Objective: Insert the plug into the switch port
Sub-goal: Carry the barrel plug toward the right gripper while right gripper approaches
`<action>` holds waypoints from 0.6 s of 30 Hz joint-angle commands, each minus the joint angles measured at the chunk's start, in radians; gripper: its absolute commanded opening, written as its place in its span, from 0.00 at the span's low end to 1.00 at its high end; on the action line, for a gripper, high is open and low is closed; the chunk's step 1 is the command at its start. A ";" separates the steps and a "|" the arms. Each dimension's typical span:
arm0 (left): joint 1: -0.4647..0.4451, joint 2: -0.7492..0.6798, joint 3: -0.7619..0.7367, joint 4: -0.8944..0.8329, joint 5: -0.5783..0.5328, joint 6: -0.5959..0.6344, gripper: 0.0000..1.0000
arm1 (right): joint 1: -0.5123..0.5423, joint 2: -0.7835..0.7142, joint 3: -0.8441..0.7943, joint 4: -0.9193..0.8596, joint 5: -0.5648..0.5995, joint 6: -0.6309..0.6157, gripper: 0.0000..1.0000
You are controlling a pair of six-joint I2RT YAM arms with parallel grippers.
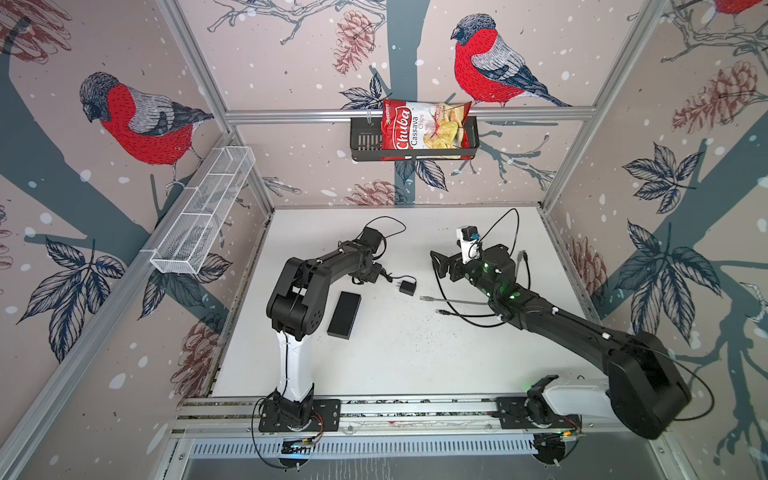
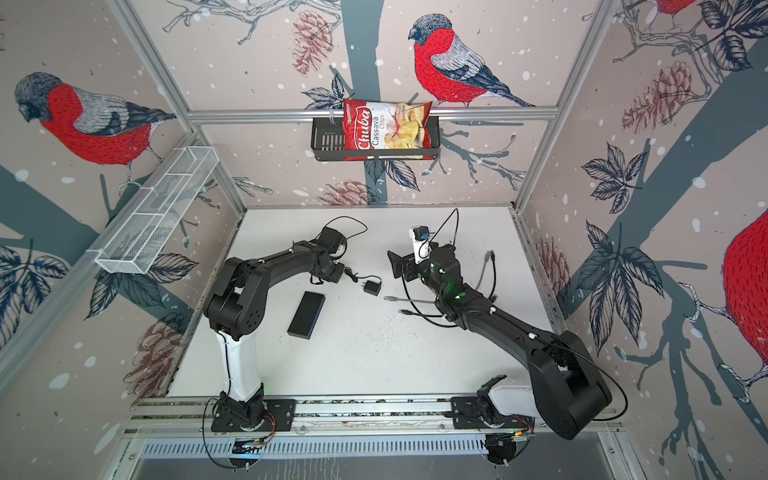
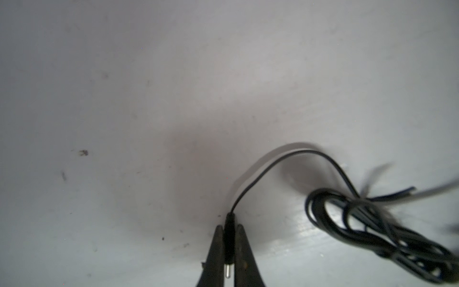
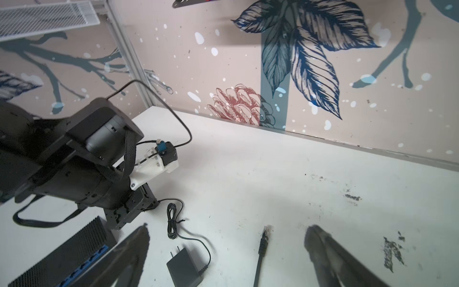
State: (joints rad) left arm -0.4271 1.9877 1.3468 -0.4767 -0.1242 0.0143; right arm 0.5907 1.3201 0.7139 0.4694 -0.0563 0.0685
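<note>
Pinching the barrel plug (image 3: 228, 244) by its black sleeve, the left gripper (image 3: 229, 229) had its jaws clamped on it just over the white table (image 3: 124, 99), with the metal tip pointing back toward the wrist. The thin cord (image 3: 298, 152) ran from it to a bundled coil (image 3: 372, 231). In both top views the switch (image 1: 344, 314) (image 2: 306, 315) lay flat left of centre, below that gripper and apart from it. The right gripper (image 4: 228, 227) hung with jaws wide apart, holding nothing, near the power adapter (image 4: 185, 268) and an Ethernet cable (image 4: 262, 244). The grasp looked made. Next, the plug probably needed lifting, turning tip-first and lining up with the switch's port.
</note>
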 commanded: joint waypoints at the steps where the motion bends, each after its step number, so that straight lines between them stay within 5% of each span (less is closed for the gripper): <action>1: -0.037 -0.053 -0.024 0.042 0.007 0.068 0.00 | 0.001 0.025 -0.001 0.067 -0.066 -0.073 1.00; 7: -0.080 -0.170 -0.090 0.150 0.072 0.124 0.00 | -0.010 0.084 -0.005 0.111 -0.109 -0.145 0.99; 12: -0.103 -0.258 -0.160 0.239 0.138 0.163 0.00 | -0.037 0.080 -0.135 0.354 -0.226 -0.214 1.00; 18: -0.161 -0.322 -0.242 0.342 0.156 0.248 0.02 | -0.037 0.136 -0.019 0.123 -0.373 -0.360 1.00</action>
State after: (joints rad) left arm -0.5667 1.6859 1.1244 -0.2241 -0.0006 0.1947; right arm 0.5556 1.4410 0.6525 0.6540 -0.3138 -0.1944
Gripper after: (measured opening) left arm 0.081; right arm 0.994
